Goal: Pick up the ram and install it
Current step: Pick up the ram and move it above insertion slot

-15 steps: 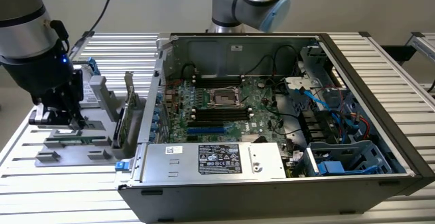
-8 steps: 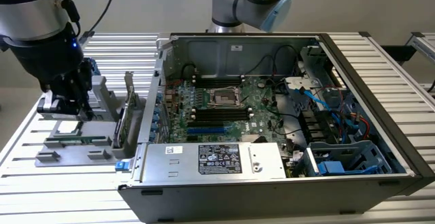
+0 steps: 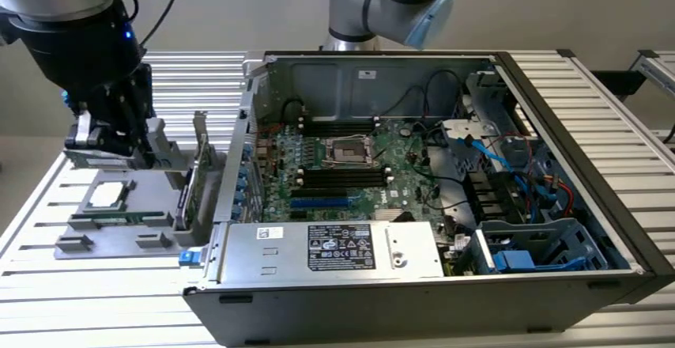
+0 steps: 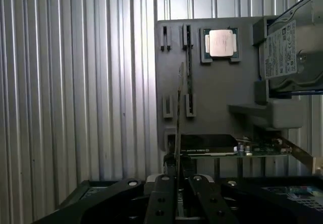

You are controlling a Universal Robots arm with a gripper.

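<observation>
My gripper [image 3: 111, 144] hangs over the grey parts tray [image 3: 79, 241] at the exterior view's left, outside the open computer case [image 3: 443, 285]. Its fingers [image 4: 164, 193] are shut on the ram [image 4: 178, 113], a thin green stick seen edge-on in the wrist view and lifted off the tray. In the exterior view the ram [image 3: 100, 156] shows as a strip just under the gripper. A second green stick [image 4: 189, 67] lies in the tray's slot. The black memory slots [image 3: 343, 175] sit on the motherboard inside the case, well to the exterior view's right of the gripper.
On the tray rest a processor chip [image 4: 221, 42], a hard drive [image 4: 292, 47] and an upright card with a metal bracket [image 3: 197, 182]. The case wall [image 3: 240, 150] stands between tray and motherboard. Cables [image 3: 495, 158] and a power supply [image 3: 337, 249] crowd the case.
</observation>
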